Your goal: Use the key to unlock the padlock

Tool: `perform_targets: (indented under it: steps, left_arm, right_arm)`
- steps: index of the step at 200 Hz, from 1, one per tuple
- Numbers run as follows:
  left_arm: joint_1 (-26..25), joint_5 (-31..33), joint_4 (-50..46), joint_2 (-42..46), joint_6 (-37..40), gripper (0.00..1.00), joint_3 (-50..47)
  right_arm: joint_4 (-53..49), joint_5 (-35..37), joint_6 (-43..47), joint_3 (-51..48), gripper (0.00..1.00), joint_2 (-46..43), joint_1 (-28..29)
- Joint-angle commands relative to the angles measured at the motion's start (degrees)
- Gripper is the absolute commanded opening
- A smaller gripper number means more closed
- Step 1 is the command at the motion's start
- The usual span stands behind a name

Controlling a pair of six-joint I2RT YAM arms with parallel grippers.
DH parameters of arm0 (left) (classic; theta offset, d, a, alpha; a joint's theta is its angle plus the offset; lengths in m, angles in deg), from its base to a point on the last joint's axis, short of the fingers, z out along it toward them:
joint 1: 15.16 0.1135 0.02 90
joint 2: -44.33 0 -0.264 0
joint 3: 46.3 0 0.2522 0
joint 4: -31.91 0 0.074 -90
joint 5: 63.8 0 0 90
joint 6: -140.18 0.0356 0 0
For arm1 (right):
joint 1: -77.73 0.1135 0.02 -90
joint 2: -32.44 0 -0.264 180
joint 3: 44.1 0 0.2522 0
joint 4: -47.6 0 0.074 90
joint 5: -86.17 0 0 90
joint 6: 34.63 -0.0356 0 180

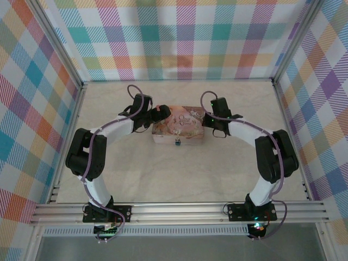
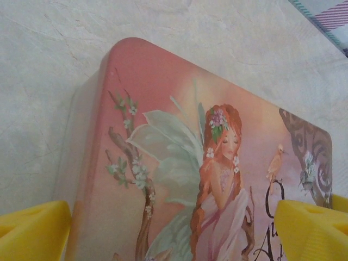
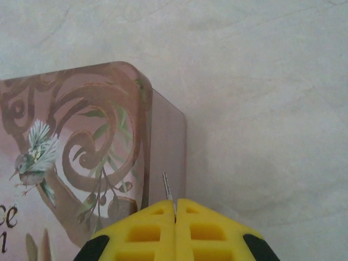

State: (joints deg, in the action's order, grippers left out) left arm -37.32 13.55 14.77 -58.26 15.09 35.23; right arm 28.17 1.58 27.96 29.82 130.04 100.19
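Note:
The pink illustrated tin lies in the middle of the table. The tiny blue padlock hangs at the middle of its near side. My left gripper hovers over the tin's left end, open; in the left wrist view its yellow fingers stand wide apart above the fairy picture on the lid. My right gripper is shut on the key, whose thin silvery tip sticks out past the fingertips, above the tin's right edge. In the top view the right gripper sits at the tin's right end.
The pale marble-patterned table is ringed by checked cloth walls on a metal frame. Both arms bend inward from their bases at the near edge.

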Motion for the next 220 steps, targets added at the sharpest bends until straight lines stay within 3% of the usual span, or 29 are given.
perform_targets:
  steps: [1,36,67,134,162,220]
  left_arm:
    - [-2.0,-3.4,2.0,-0.2,0.0,0.95,0.6]
    - [-3.8,-3.4,1.9,0.6,0.1,0.95,-0.4]
    - [-3.2,0.7,2.1,3.8,-0.3,0.98,-3.9]
    - [-1.5,7.9,-1.9,21.5,3.9,1.00,-14.0]
    - [-4.1,6.5,-0.8,29.1,4.6,1.00,-20.8]
    - [-11.5,3.0,13.1,40.4,2.6,1.00,-36.8]
  right_arm:
    - [0.5,-1.1,-0.8,-4.6,0.00,-3.7,2.2]
    - [1.0,0.0,-1.7,-10.4,0.00,-9.2,3.6]
    - [-0.7,2.2,-1.2,-11.6,0.00,-10.8,3.6]
    - [-7.0,6.9,0.3,-11.1,0.00,-15.1,2.8]
    - [-10.5,8.8,2.5,-8.4,0.00,-17.4,2.7]
    - [-13.4,7.8,6.8,1.0,0.00,-14.4,2.5]
